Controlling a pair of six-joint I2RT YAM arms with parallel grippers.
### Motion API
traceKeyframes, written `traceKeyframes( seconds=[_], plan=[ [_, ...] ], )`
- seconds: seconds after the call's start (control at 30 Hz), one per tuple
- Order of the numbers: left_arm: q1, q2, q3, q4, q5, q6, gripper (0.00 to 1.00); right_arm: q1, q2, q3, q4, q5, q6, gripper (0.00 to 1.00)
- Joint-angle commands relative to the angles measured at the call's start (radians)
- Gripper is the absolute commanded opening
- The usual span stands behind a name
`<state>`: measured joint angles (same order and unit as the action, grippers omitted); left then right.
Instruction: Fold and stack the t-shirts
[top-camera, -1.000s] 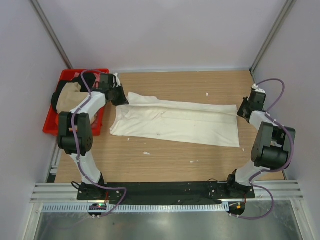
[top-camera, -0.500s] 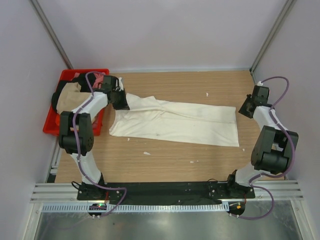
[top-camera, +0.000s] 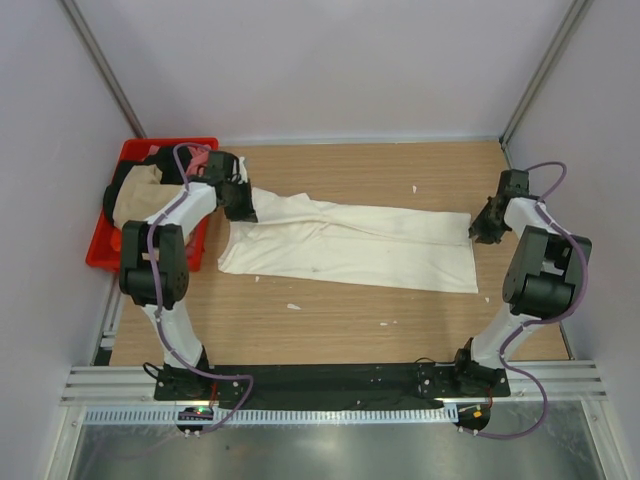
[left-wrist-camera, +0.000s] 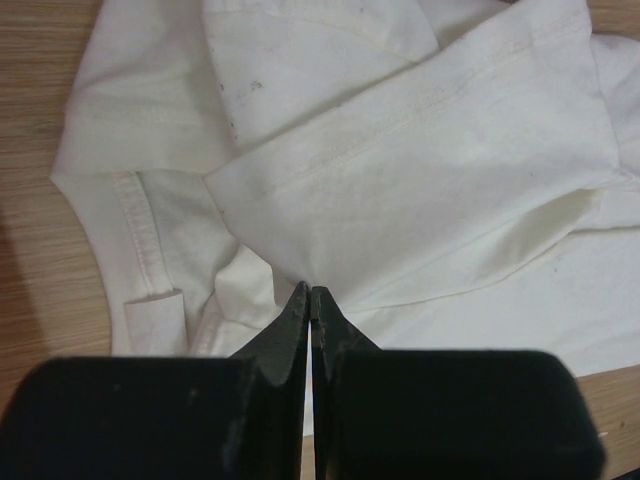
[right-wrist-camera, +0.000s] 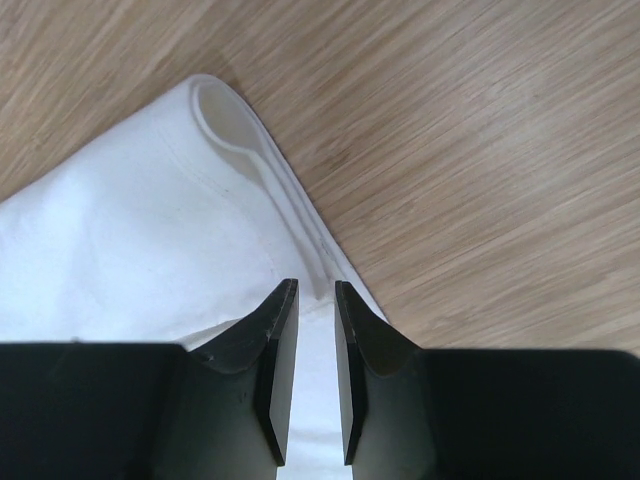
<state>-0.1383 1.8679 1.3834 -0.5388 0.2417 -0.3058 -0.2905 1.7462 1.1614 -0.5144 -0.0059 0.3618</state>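
Note:
A large cream t-shirt (top-camera: 350, 245) lies spread lengthwise across the wooden table, partly folded. My left gripper (top-camera: 240, 205) is at its left end. In the left wrist view the fingertips (left-wrist-camera: 311, 290) are pressed together on a bunched fold of the cream t-shirt (left-wrist-camera: 400, 150), and creases run into them. My right gripper (top-camera: 483, 228) is at the shirt's far right corner. In the right wrist view its jaws (right-wrist-camera: 316, 285) stand a little apart just above the hem of the t-shirt (right-wrist-camera: 120, 230), gripping nothing.
A red crate (top-camera: 100, 255) at the left edge holds more t-shirts, a tan one (top-camera: 135, 195) uppermost, with a bit of pink (top-camera: 200, 155). Small white scraps (top-camera: 293, 306) lie on the wood. Grey walls close in on both sides.
The left gripper has shifted slightly toward the near side, drawing the shirt's left top edge with it. The right gripper pulled away from the right corner, opened a little, and came back over the hem.

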Motion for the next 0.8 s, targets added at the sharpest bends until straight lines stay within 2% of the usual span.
traceKeyframes(
  seconds=[0.0,0.7,0.73,0.77],
  plan=[
    [-0.009,0.019,0.042,-0.035,-0.047,0.027,0.0,0.008,0.01,0.034,-0.035,0.001,0.023,0.27],
    [-0.041,0.053,0.043,-0.046,-0.136,0.036,0.0,0.016,0.059,-0.022,0.062,0.001,0.039,0.27],
    [-0.04,0.053,0.043,-0.047,-0.14,0.036,0.0,0.016,0.062,-0.022,0.063,0.001,0.037,0.26],
    [-0.04,0.053,0.043,-0.046,-0.143,0.036,0.0,0.016,0.064,-0.02,0.063,0.039,0.034,0.18]
  ],
)
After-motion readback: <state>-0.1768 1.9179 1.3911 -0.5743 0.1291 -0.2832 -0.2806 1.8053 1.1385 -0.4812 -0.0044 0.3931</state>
